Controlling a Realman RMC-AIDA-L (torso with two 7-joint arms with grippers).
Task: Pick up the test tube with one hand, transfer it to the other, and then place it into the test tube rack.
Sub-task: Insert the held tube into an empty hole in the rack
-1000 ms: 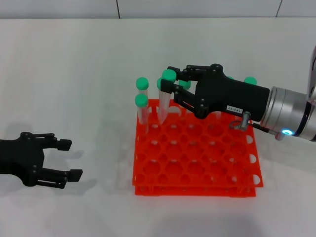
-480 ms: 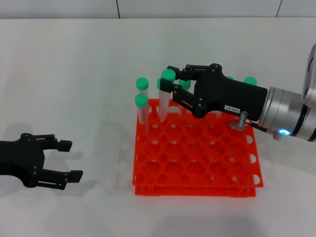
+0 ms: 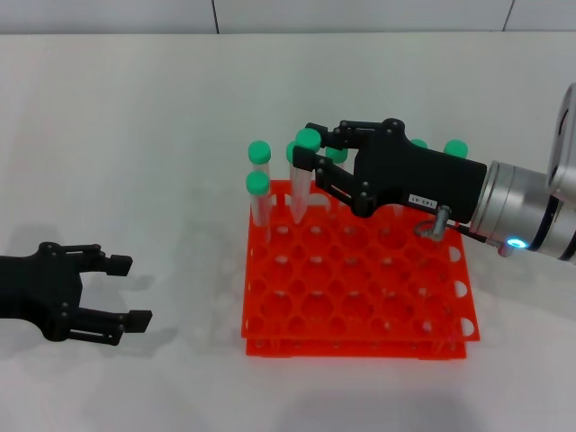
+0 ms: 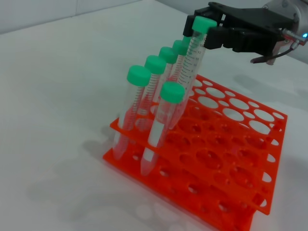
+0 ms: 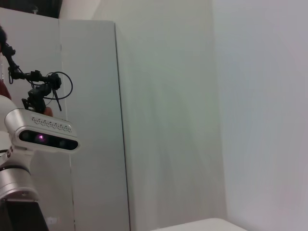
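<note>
My right gripper [image 3: 310, 145], the black one with the white label, is shut on the green cap end of the test tube [image 3: 297, 193]. The tube leans, and its lower end reaches down into the back-left part of the red-orange test tube rack [image 3: 360, 335]. The left wrist view shows the same grip: the right gripper [image 4: 208, 30] clamps the top of the tilted test tube [image 4: 191, 63] above the test tube rack [image 4: 226, 192]. My left gripper [image 3: 129, 291] hangs open and empty above the table, well to the left of the rack.
Several other green-capped tubes [image 3: 259, 151] stand along the rack's back and left side, close to the held one, and also show in the left wrist view [image 4: 139, 77]. The right wrist view shows mostly walls, and my left arm with its wrist camera [image 5: 45, 136].
Almost nothing has changed: my right wrist has shifted very slightly while the tube stays held at the same spot. The left arm has not moved.
</note>
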